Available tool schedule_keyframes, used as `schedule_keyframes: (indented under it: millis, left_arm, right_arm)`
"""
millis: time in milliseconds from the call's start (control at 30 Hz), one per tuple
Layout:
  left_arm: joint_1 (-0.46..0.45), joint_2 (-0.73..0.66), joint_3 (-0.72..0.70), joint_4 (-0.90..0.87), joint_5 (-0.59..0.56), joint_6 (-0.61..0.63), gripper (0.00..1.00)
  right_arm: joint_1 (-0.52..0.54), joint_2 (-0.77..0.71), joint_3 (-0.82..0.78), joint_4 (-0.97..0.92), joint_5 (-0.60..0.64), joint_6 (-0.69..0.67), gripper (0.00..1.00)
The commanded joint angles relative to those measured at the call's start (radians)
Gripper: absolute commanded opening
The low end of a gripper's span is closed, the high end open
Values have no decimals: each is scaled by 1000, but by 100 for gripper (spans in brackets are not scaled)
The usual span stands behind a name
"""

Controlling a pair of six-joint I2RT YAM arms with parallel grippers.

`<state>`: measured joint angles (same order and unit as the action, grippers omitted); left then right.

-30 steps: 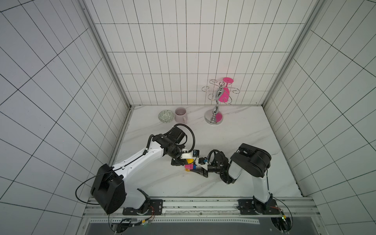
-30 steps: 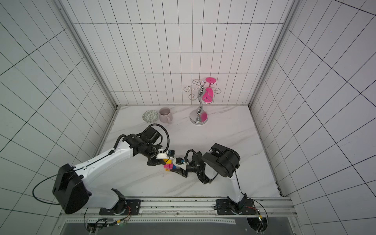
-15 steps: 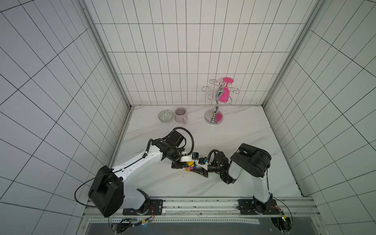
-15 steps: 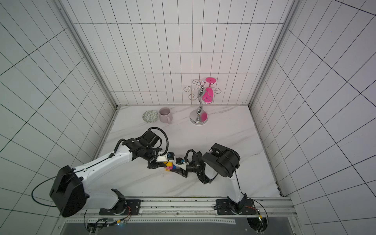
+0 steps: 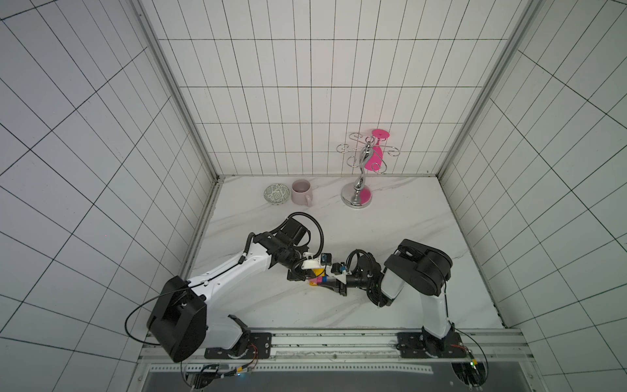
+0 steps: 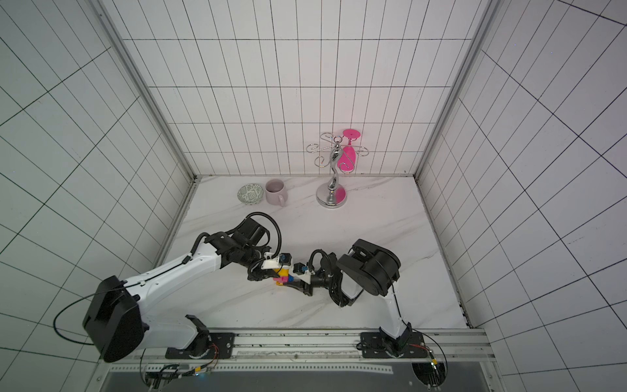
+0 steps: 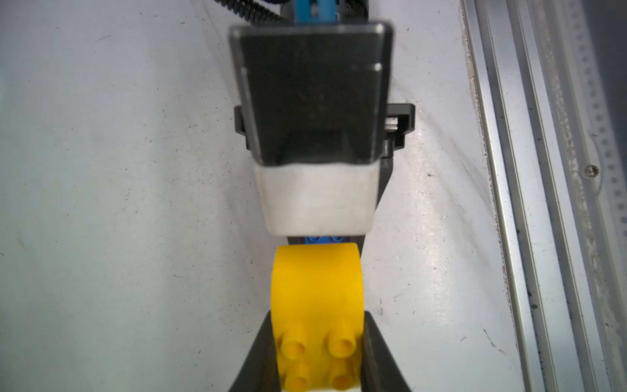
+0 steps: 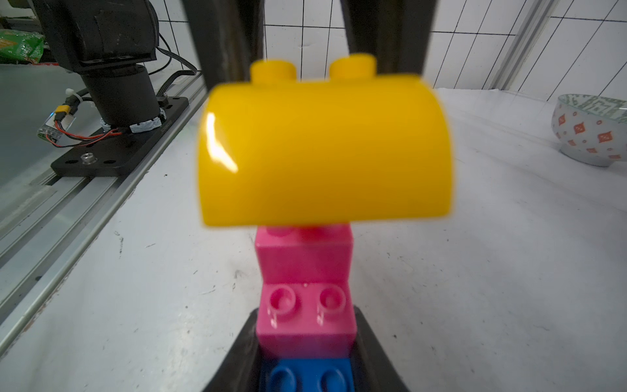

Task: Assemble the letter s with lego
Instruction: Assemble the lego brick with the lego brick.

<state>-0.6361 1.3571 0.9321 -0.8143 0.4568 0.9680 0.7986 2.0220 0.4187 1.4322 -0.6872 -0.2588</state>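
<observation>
Here, the left jaws are clenched on the rounded yellow brick (image 7: 317, 288), poised atop the upper pink cube (image 8: 303, 261); the right jaws grip the lower pink cube (image 8: 305, 325) and blue cube (image 8: 305, 376), low over the counter (image 8: 475, 271). Pink studs show beneath the yellow, so seating appears incomplete. Align squarely, press straight along the studs, and let the right jaws brace; avoid tilting.

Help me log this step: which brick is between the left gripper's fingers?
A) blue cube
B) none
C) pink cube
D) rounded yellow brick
D: the left wrist view shows the left gripper shut on the rounded yellow brick; the right gripper clamps the pink and blue stack.
</observation>
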Motion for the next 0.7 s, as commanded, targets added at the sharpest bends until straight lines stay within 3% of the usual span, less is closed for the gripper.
schedule_keyframes:
  millis: [0, 667]
  left_arm:
    - [-4, -16, -28, 36, 13, -2, 12]
    - [-8, 25, -7, 32, 18, 24, 12]
  right_arm:
    - [-6, 8, -14, 0, 2, -3, 30]
    - [-4, 6, -13, 1, 2, 2, 29]
